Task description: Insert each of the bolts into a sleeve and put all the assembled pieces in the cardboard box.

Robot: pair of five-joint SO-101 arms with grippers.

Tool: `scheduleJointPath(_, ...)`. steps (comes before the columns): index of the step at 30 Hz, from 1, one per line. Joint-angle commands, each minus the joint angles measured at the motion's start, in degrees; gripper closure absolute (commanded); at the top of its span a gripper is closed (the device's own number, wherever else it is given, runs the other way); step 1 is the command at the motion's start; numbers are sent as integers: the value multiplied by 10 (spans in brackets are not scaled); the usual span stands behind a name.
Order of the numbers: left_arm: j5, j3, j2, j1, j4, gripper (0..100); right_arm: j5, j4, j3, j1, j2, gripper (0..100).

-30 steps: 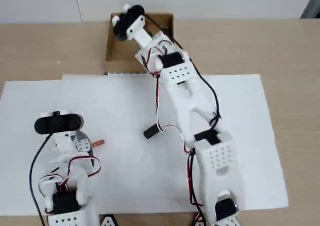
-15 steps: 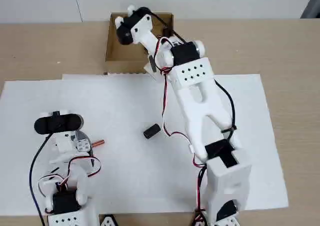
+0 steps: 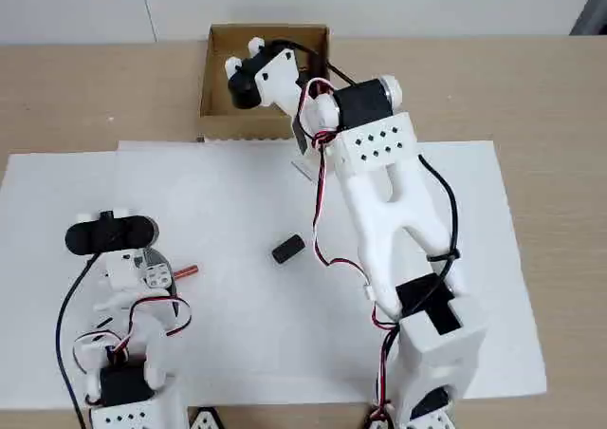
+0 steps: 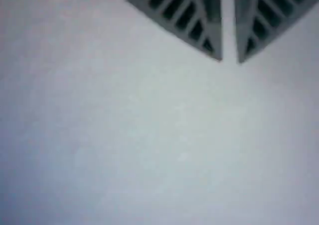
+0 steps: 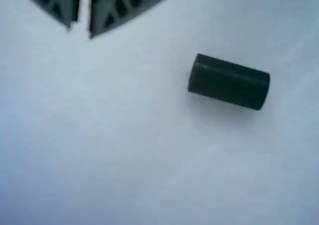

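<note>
Locate the black sleeve [image 3: 287, 250]: it lies on its side on the white paper sheet [image 3: 228, 334], apart from the right fingers [image 5: 114, 6]. You will see these fingers closed to a thin slit, gripping nothing. The copper-coloured bolt [image 3: 185, 271] lies on the sheet just beside the left fingers [image 4: 189, 16], which are likewise closed to a slit and empty. The cardboard box [image 3: 220, 78] stands on the table [image 3: 531, 87], beyond the right fingers and past the sheet's edge.

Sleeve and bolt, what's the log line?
sleeve: on paper | bolt: on paper, not inserted | left end effector: shut | right end effector: shut
</note>
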Motion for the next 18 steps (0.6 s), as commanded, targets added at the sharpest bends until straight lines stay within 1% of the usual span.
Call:
scheduleJointPath(1, 4, -3, -5, -2, 1, 995, 46, 7, 34, 4, -41, 991)
scheduleJointPath(5, 11, -3, -5, -4, 4, 995, 79, 4, 148, -11, -100, 991)
scheduleJointPath(7, 11, -3, -5, -4, 4, 995, 108, 0, 197, -23, -129, 990)
scheduleJointPath(11, 11, -3, -5, -4, 4, 995, 158, -5, 240, -53, -147, 988)
scheduleJointPath(13, 11, -3, -5, -4, 4, 995, 175, -5, 240, -65, -146, 961)
scheduleJointPath(16, 12, -3, -5, -4, 4, 995, 207, -4, 241, -81, -145, 887)
scheduleJointPath(18, 12, -3, -5, -4, 5, 995, 232, -4, 241, -92, -145, 854)
